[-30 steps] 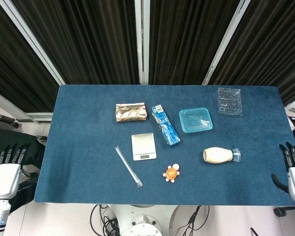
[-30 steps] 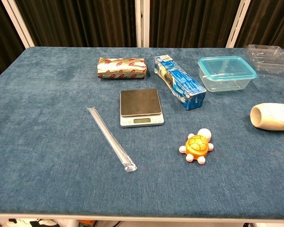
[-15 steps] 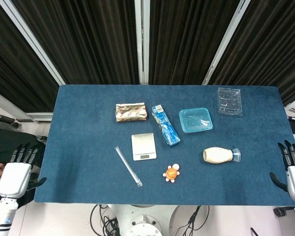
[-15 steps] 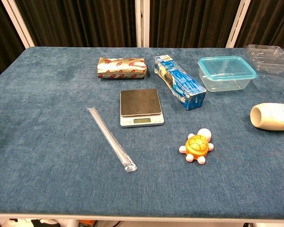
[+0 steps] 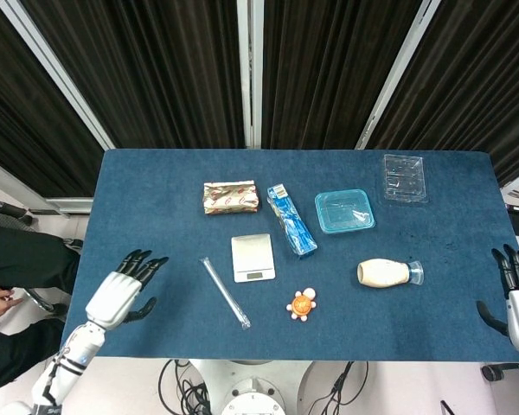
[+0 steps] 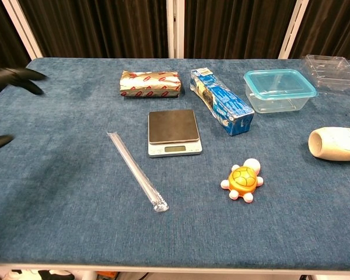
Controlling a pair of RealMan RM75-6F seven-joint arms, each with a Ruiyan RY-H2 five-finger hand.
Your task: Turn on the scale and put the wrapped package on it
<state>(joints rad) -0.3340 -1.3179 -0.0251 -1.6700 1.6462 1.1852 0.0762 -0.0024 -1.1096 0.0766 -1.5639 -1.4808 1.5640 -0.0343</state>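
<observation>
A small silver scale [image 5: 253, 258] [image 6: 174, 132] with a dark platform sits mid-table, its display facing the front edge. Behind it lies the wrapped package [image 5: 230, 196] [image 6: 150, 83], a foil roll with red print. My left hand [image 5: 121, 290] [image 6: 11, 78] hovers open over the table's front left corner, fingers spread, well left of the scale. My right hand [image 5: 517, 290] stays open off the table's right edge, holding nothing.
A clear straw sleeve [image 5: 225, 292] lies left of the scale. A blue box [image 5: 291, 219], a teal-lidded container [image 5: 344, 210], a clear tray [image 5: 405, 178], a cream bottle [image 5: 387, 273] and an orange turtle toy [image 5: 302, 304] occupy the right side.
My left hand has moved in from beside the table to over its front left corner and now shows in the chest view. The right hand has barely shifted.
</observation>
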